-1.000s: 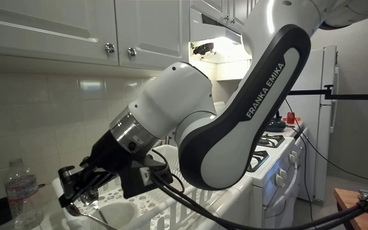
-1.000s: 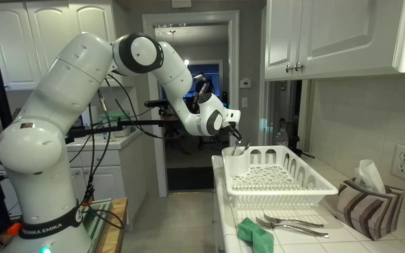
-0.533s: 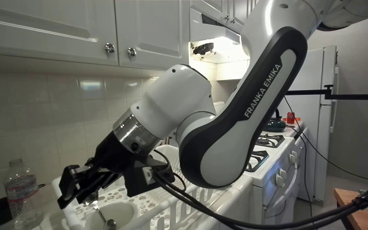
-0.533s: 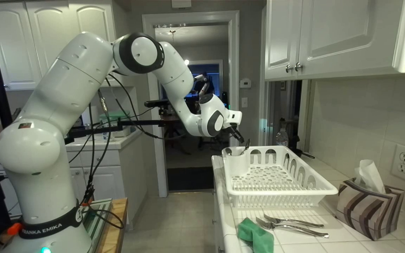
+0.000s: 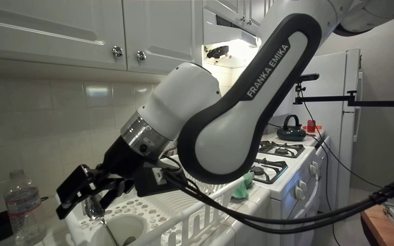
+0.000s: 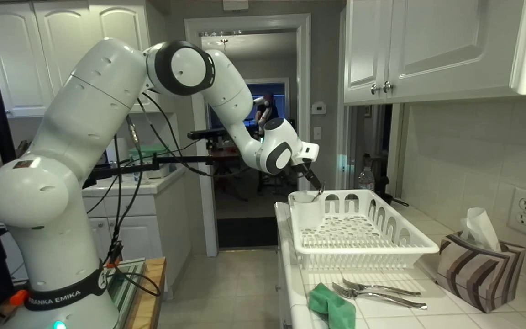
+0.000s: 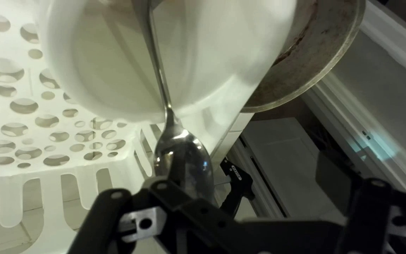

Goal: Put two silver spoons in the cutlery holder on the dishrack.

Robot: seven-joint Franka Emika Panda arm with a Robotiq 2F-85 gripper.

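The end effector (image 7: 264, 183) has spread, releasing a spoon (image 5: 129, 241).

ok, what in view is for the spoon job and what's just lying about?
Job:
- spoons (one barely showing)
- holder
- rack

Lying about:
- forks
- cloth
- tissue box
- bottle
- pan
- kettle
- can

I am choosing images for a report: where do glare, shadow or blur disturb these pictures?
In an exterior view, the light under the range hood looks blown out and a wall tile shows glare; in the wrist view, the spoon shows bright glints, a faint dark stripe, perhaps its shadow, lies inside the cutlery holder, and the rim there looks soft.
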